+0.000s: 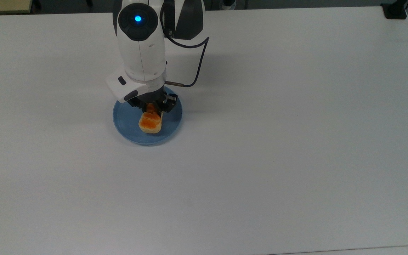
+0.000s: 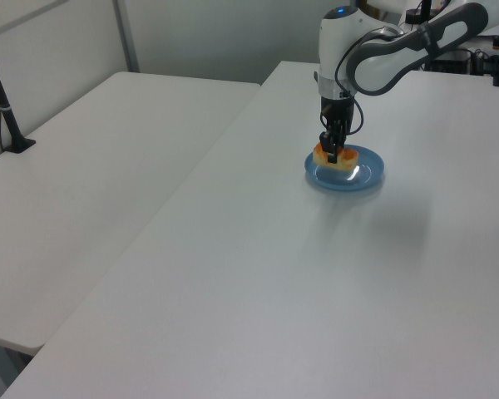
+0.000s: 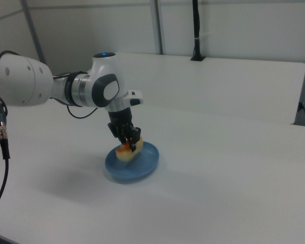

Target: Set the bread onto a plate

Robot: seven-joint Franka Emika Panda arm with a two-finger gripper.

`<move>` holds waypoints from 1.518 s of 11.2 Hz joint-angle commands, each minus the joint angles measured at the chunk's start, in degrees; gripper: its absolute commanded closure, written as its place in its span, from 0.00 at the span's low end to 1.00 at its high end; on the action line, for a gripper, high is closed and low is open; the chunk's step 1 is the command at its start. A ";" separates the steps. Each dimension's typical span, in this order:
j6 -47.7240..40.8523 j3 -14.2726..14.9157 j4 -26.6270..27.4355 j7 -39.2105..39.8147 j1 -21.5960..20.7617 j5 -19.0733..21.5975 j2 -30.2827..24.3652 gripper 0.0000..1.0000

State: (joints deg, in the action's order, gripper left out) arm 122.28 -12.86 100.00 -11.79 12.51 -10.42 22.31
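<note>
The gripper (image 1: 151, 108) is clamped on the bread (image 1: 150, 123) — the toy loaf sits low over the light-blue plate (image 1: 127, 124), inside its rim. A black cable (image 1: 197, 67) loops beside the wrist above the white table (image 1: 296, 124).

Bread (image 1: 150, 123) over plate (image 1: 126, 124); plate on table (image 1: 296, 141), toward top view's left, arm (image 1: 141, 49) above.
</note>
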 commanded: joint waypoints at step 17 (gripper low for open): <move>-39.30 9.84 -19.48 13.34 -1.33 8.58 -19.83 0.00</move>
State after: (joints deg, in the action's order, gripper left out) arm 87.38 -8.35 83.42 -5.41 13.76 -3.49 6.50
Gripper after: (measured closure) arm 0.000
